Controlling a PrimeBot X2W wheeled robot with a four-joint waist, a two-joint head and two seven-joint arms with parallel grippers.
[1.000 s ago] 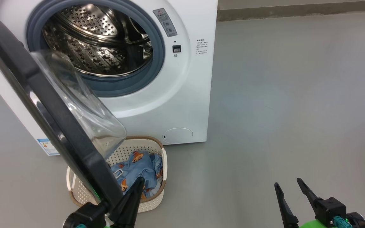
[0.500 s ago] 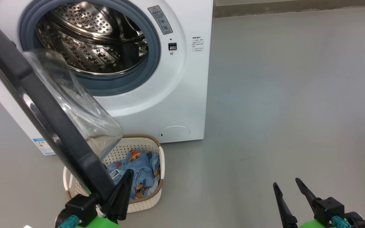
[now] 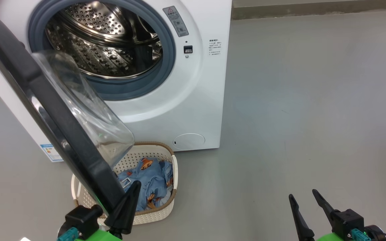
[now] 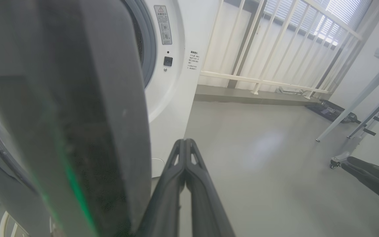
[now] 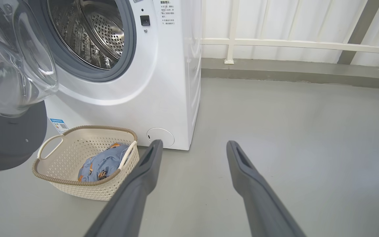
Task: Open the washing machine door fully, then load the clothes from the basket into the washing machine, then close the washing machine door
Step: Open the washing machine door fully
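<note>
The washing machine point(image 3: 193, 100) stands with its steel drum point(image 3: 106, 43) exposed. Its black door point(image 3: 45, 110) is swung out toward me, the glass bowl point(image 3: 89, 113) bulging over the basket point(image 3: 166, 154). Blue clothes point(image 3: 149, 180) with orange animals lie inside the basket. My left gripper point(image 3: 136, 184) is shut and empty, close beside the door's lower rim; whether they touch I cannot tell. In the left wrist view the closed fingers point(image 4: 185, 141) rise next to the door's edge point(image 4: 87, 131). My right gripper point(image 3: 302, 195) stands open over bare floor, right of the basket point(image 5: 94, 127) and the clothes point(image 5: 102, 161).
Grey floor point(image 3: 297, 117) stretches to the right of the machine. A white railing point(image 4: 258, 49) runs along the far wall above a low kerb. A white table leg point(image 4: 357, 98) and a castor point(image 4: 336, 163) stand at the right in the left wrist view.
The head camera has swayed a little. My left gripper has shifted slightly left and back along the door's lower rim. The door, the basket and my right gripper look unchanged.
</note>
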